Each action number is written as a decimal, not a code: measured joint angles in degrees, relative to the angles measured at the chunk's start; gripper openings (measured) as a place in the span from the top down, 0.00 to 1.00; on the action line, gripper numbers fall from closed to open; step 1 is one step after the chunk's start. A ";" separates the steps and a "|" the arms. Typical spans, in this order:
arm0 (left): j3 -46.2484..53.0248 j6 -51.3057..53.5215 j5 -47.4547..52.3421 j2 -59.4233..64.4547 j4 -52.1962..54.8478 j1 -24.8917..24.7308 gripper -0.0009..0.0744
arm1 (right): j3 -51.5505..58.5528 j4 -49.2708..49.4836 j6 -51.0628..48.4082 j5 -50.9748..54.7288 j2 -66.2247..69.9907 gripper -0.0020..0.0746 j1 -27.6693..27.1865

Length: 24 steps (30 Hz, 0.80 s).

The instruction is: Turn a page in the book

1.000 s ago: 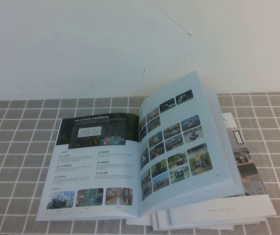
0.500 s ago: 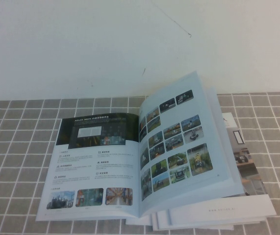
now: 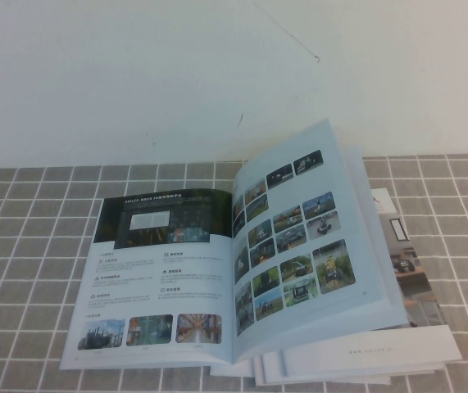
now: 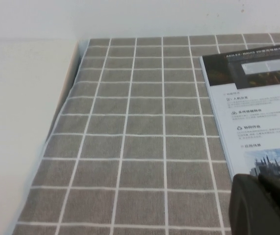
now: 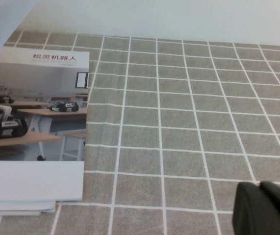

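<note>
While the book point(image 3: 242, 278) lies open low in the high view's centre, its page point(image 3: 299, 237) half lifted, left gripper point(image 4: 265, 205) and right gripper point(image 5: 265, 208) show only dark corners; both are shut and empty. Springy, that glossy leaf may flop back.

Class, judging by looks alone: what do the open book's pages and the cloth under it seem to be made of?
The book: probably coated glossy paper; its lifted page curves smoothly with a pale sheen. The tablecloth: likely woven fabric, matte grey with white grid lines. Left gripper and right gripper show only at their own views' edges.
</note>
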 joint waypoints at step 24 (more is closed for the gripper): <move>0.37 -0.87 -47.63 0.00 0.51 0.00 0.99 | 0.51 3.80 0.99 -53.08 0.00 0.98 0.00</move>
